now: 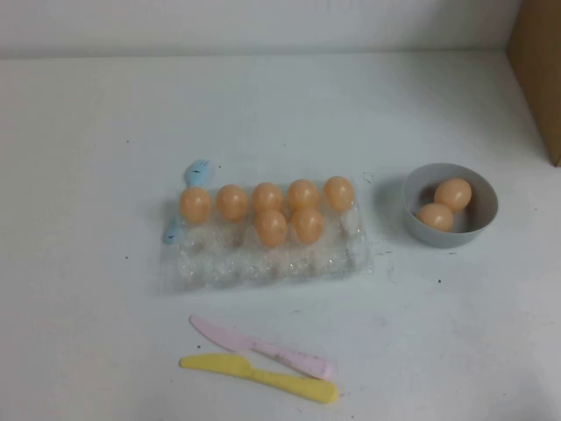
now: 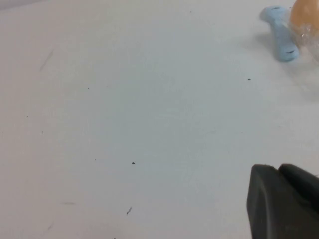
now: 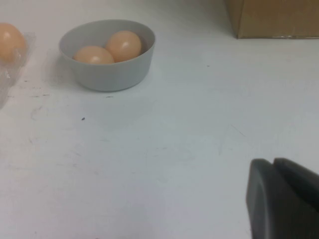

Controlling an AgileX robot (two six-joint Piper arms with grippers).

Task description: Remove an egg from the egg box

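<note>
The clear plastic egg box lies mid-table and holds several orange-tan eggs along its far side. Two more eggs sit in the round grey bowl to its right. Neither gripper shows in the high view. My left gripper is shut and empty over bare table, well short of the box's left end, where one egg shows. My right gripper is shut and empty over bare table, on the near side of the bowl and its two eggs.
A pale blue object lies at the box's left end, also in the left wrist view. A pink knife and a yellow knife lie in front of the box. A cardboard box stands at the far right.
</note>
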